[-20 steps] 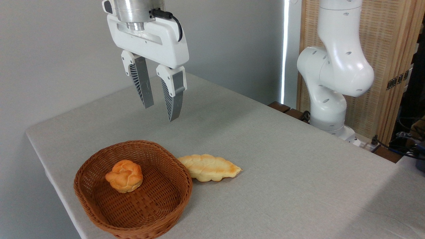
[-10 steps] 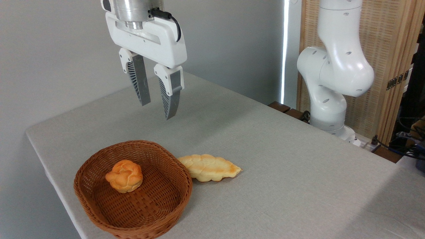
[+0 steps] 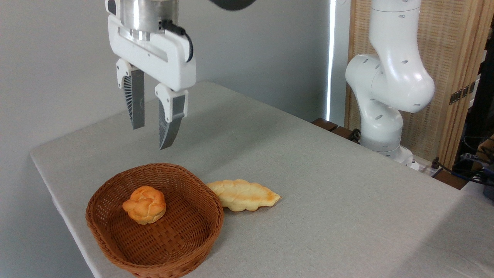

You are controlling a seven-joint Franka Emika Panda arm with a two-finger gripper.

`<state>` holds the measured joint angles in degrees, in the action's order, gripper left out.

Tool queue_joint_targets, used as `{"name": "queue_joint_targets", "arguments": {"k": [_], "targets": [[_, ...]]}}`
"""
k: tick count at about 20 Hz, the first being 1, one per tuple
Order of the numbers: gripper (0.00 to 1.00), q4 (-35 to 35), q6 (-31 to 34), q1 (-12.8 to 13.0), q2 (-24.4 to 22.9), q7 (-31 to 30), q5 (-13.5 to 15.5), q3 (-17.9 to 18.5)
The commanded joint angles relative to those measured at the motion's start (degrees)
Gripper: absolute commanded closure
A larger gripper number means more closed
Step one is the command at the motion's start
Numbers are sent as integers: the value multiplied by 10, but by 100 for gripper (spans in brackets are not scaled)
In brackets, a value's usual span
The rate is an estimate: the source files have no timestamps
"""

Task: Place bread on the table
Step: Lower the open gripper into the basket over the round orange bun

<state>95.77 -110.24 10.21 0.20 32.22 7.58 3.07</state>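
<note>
At the left we see the bread (image 3: 144, 204) lying inside the wicker basket (image 3: 115, 235), with the gripper (image 3: 151, 136) hanging above it, fingers apart and empty. Right of the basket, touching its rim, a pale leaf-shaped loaf (image 3: 243, 195) rests on the table (image 3: 328, 193).

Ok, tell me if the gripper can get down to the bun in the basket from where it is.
Probably yes. The gripper hangs open above the basket, empty, and the bun lies uncovered inside with nothing over it. The basket wall close by might crowd one finger.
</note>
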Motion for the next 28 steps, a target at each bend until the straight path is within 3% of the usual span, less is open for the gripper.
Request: {"name": "queue_joint_targets", "arguments": {"k": [1,4,9,15,18,20,28], "targets": [[0,77,-95,24,-25,9,26,1],[0,144,-179,40,-43,10,27,1],[0,200,-297,47,-26,10,26,2],[0,203,-307,57,2,12,18,2],[0,216,-309,56,10,42,-5,2],[0,227,-327,56,22,70,-5,2],[0,230,-380,57,60,72,-6,0]]}}
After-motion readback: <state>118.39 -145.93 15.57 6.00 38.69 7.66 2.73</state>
